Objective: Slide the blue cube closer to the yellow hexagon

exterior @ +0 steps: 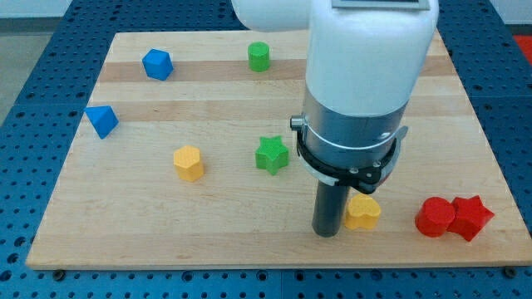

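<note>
The blue cube (pixel 156 64) sits near the view's top left of the wooden board. The yellow hexagon (pixel 189 163) lies below it and slightly right, left of the board's centre, well apart from the cube. My tip (pixel 327 234) rests on the board near the view's bottom, right of centre, far from both blocks. It stands just left of a yellow heart-shaped block (pixel 363 213), close to it or touching. The large white arm body hides part of the board above the tip.
A second blue block (pixel 101 120), wedge-like, lies at the left edge. A green star (pixel 272 154) sits near the centre and a green block (pixel 258 56) near the top. A red round block (pixel 435 217) and a red star (pixel 471 218) touch at the bottom right.
</note>
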`<control>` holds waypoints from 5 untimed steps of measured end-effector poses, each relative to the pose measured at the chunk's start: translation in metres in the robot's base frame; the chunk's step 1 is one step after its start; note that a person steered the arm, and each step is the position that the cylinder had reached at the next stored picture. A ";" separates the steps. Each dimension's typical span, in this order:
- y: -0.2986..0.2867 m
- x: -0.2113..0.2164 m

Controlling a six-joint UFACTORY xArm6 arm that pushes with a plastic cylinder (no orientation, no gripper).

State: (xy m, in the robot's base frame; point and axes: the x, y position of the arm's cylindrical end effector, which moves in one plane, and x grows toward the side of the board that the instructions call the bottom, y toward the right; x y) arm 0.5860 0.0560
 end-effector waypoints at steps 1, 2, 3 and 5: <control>0.002 0.000; 0.003 -0.021; 0.004 -0.021; 0.053 -0.014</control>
State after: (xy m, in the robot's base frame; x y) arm 0.5723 0.1085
